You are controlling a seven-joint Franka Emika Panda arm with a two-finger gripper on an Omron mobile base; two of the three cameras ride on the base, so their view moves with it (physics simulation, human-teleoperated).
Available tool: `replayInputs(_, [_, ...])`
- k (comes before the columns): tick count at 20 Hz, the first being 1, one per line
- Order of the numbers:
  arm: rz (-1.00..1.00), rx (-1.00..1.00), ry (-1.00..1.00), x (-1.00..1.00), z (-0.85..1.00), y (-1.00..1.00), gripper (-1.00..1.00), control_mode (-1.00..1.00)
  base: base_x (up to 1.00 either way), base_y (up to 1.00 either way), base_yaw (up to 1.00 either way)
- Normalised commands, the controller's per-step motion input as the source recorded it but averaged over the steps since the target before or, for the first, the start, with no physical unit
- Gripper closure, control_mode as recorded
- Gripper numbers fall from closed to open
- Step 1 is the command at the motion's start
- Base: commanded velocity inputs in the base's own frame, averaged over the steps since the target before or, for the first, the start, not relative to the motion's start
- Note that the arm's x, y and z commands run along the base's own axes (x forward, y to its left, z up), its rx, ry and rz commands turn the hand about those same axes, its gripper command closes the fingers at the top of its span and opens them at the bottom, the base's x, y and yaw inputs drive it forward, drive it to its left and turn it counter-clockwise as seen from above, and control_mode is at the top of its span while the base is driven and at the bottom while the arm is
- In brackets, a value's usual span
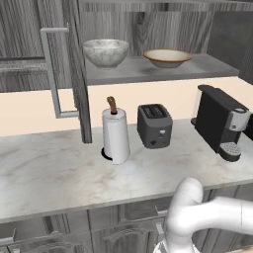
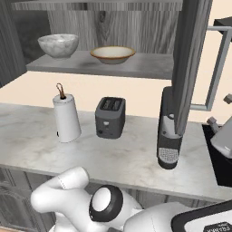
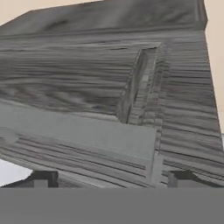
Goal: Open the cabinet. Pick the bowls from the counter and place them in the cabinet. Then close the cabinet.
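Read from left to right, the left door (image 1: 74, 69) of the cabinet (image 1: 148, 22) is seen swung open, its bar handle (image 1: 52, 74) facing out; on the grey shelf (image 1: 163, 69) the speckled bowl (image 1: 105, 52) sits left of the tan bowl (image 1: 167, 57), apart and upright. Both bowls appear placed, so the closing step is judged to be in hand. The tabletop (image 1: 59, 168) carries a paper towel roll (image 1: 116, 133), a toaster (image 1: 154, 125) and a coffee machine (image 1: 220, 121). In the hand view the hand (image 3: 111, 180) is held released, fingers wide, close against a door panel (image 3: 87, 87) (which door cannot be told). Next, that door is to be pushed shut.
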Motion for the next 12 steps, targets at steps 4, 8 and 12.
replayInputs(4, [0.18,-0.01,0.08,0.94,-0.01,-0.4,-1.0,-1.0,0.0,0.0,0.0])
replayInputs(8, [0.22,0.0,0.04,1.0,0.0,-0.18,-1.0,-1.0,0.0,0.0,0.0])
replayInputs(12, [0.21,0.0,0.01,0.75,0.0,-0.04,-1.0,-1.0,0.0,0.0,0.0])
